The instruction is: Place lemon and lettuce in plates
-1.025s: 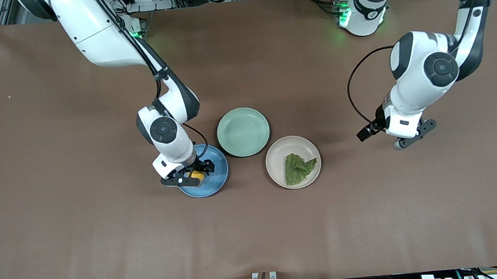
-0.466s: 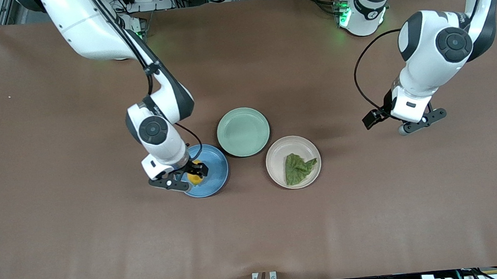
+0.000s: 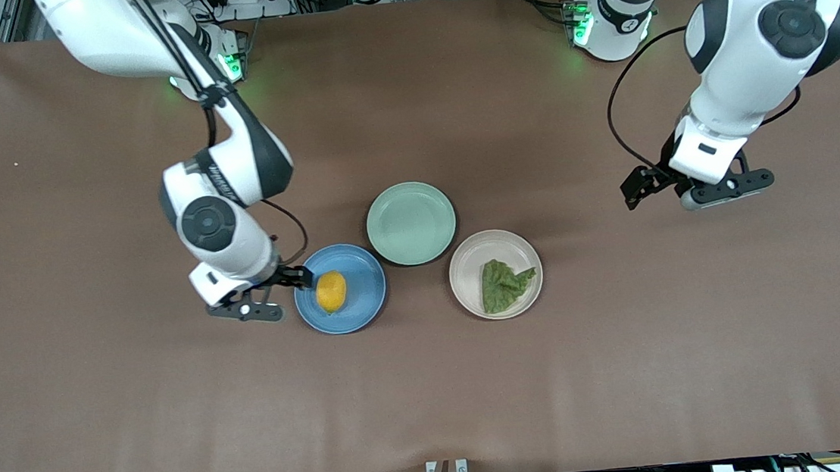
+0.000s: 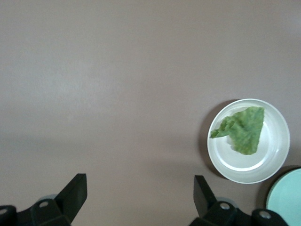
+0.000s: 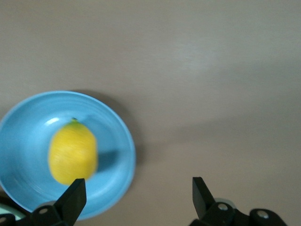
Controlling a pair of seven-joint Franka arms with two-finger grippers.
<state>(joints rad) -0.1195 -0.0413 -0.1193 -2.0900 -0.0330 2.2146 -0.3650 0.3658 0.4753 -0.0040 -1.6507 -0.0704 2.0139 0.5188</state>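
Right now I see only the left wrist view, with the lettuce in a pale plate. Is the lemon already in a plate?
Observer: Yes. The lemon lies in the blue plate, which is nearer to the front camera than the mint green plate, toward the right arm's end.
Operator: Does the right tool hold it?
Observer: No. The right tool is open, over the table just beside the blue plate's rim, apart from the lemon.
Operator: And where on the table is my left tool?
Observer: The left tool is open, over the table toward the left arm's end, apart from all three plates.
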